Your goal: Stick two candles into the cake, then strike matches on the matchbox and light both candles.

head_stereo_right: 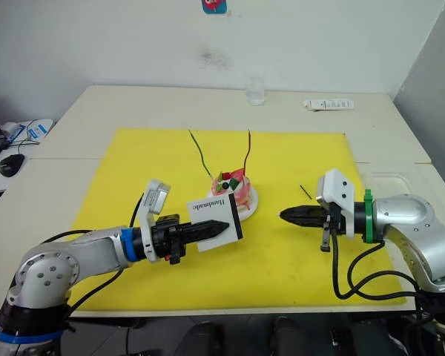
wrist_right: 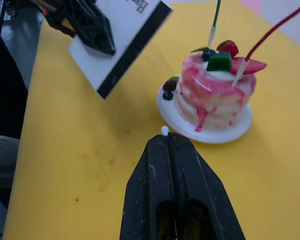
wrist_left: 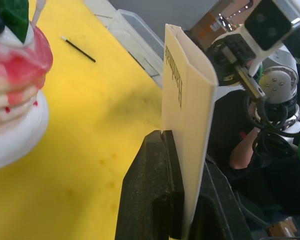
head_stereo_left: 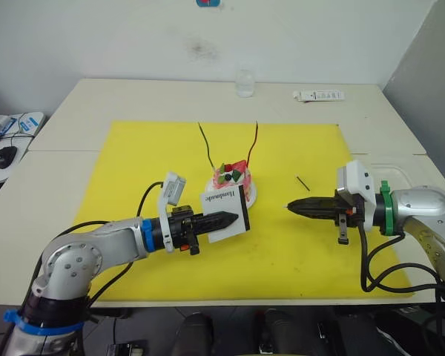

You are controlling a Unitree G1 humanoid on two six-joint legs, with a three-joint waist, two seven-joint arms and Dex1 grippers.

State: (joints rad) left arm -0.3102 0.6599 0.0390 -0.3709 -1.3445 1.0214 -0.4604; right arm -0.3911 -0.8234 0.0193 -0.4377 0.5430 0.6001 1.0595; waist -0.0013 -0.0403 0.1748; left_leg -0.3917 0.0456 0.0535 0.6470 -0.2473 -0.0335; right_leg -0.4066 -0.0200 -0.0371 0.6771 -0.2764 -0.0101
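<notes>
I see a pale desk (head_stereo_left: 74, 111) covered in the middle by a yellow mat (head_stereo_left: 133, 170). My left gripper (head_stereo_left: 236, 218) has its jaws pinching the matchbox (head_stereo_left: 224, 211), holding it off the mat with its printed face toward me and its black strip on the side facing my right gripper. The cake sits on its small white plate just beyond these jaws, close behind the raised box.

Both candles already stand in the cake: the green candle (head_stereo_left: 205, 146) leans away to my left, and the red candle (head_stereo_left: 251, 144) rises to the right of it.

My right gripper (head_stereo_left: 288, 207) has its jaws pressed together on a match (wrist_right: 164, 131), whose small pale tip pokes out between the fingertips. These jaws point across the mat toward the matchbox, with an open gap of yellow between the tip and the box. The cake lies ahead of them and off to one side.

A second match (head_stereo_left: 302, 182) lies flat on the mat, a little beyond the right jaws. At the far edge of the desk are a clear glass (head_stereo_left: 245, 82) and a white remote (head_stereo_left: 319, 96).
</notes>
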